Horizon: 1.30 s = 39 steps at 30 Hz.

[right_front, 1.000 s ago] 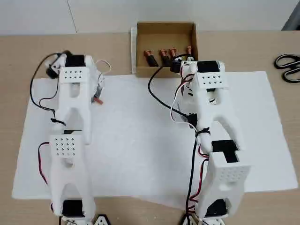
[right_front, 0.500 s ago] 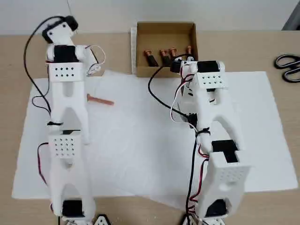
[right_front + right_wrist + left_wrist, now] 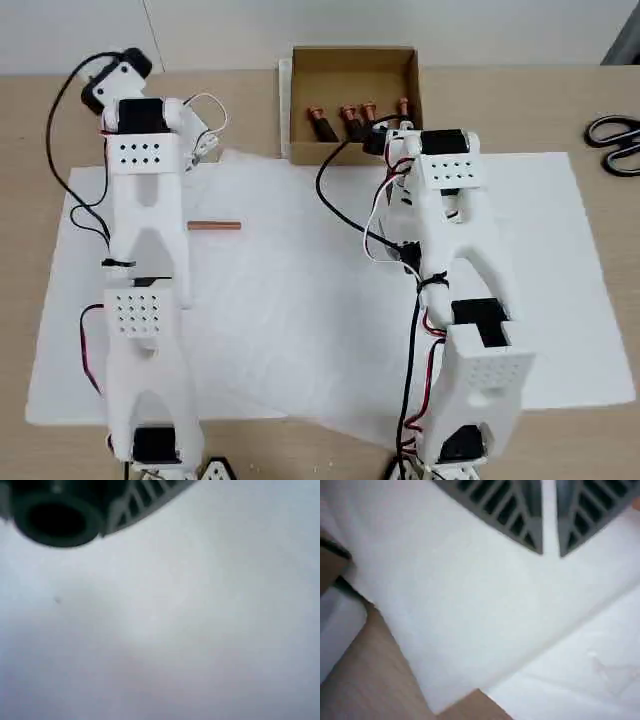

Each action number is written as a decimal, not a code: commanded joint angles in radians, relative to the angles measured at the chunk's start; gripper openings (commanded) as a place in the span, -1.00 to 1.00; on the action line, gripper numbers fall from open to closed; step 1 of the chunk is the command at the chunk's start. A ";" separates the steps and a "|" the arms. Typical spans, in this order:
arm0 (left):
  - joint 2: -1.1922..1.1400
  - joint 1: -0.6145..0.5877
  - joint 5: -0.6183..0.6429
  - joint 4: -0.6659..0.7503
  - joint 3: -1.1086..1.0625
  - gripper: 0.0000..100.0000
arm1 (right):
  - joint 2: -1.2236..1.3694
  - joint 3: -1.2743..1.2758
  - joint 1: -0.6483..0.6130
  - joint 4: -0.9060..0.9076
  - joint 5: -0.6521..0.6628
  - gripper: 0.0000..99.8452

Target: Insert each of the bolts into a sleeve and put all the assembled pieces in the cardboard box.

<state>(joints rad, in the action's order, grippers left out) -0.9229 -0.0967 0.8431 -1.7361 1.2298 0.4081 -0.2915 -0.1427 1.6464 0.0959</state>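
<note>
Copper bolt (image 3: 213, 226) lies loose on the white paper (image 3: 300, 330), the left fingers (image 3: 512, 510) narrowly parted around nothing, the right fingers (image 3: 145, 500) gripping a black sleeve (image 3: 55, 522).

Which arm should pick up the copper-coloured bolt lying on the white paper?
Left. The copper-coloured bolt lies right beside the left arm, and the left gripper is empty; the right arm stands farther off, holding a black cylindrical sleeve.

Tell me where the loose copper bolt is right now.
In the high view the bolt lies flat on the white sheet, close beside the left arm on the side facing the right arm, well short of the cardboard box.
</note>
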 commanded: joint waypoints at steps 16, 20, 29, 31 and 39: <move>0.023 -0.046 0.207 -0.017 -0.366 -0.57 | -0.007 -0.049 0.010 -0.002 0.003 -0.99; 0.023 -0.043 0.224 -0.017 -0.383 -0.57 | -0.007 -0.049 0.010 -0.002 0.003 -0.99; 0.216 -0.037 0.232 -0.018 -0.367 -0.57 | 0.028 -0.049 0.008 -0.016 0.003 -0.99; 0.261 -0.037 0.232 -0.018 -0.384 -0.57 | 0.045 -0.049 0.007 -0.016 0.003 -0.99; 0.341 -0.037 0.235 -0.017 -0.593 -0.57 | 0.059 -0.054 0.007 -0.028 0.002 -0.99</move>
<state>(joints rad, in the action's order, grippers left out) -0.6590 -0.1381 1.0733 -1.7331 0.6836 0.4787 -0.2931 -0.1427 1.6310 0.0959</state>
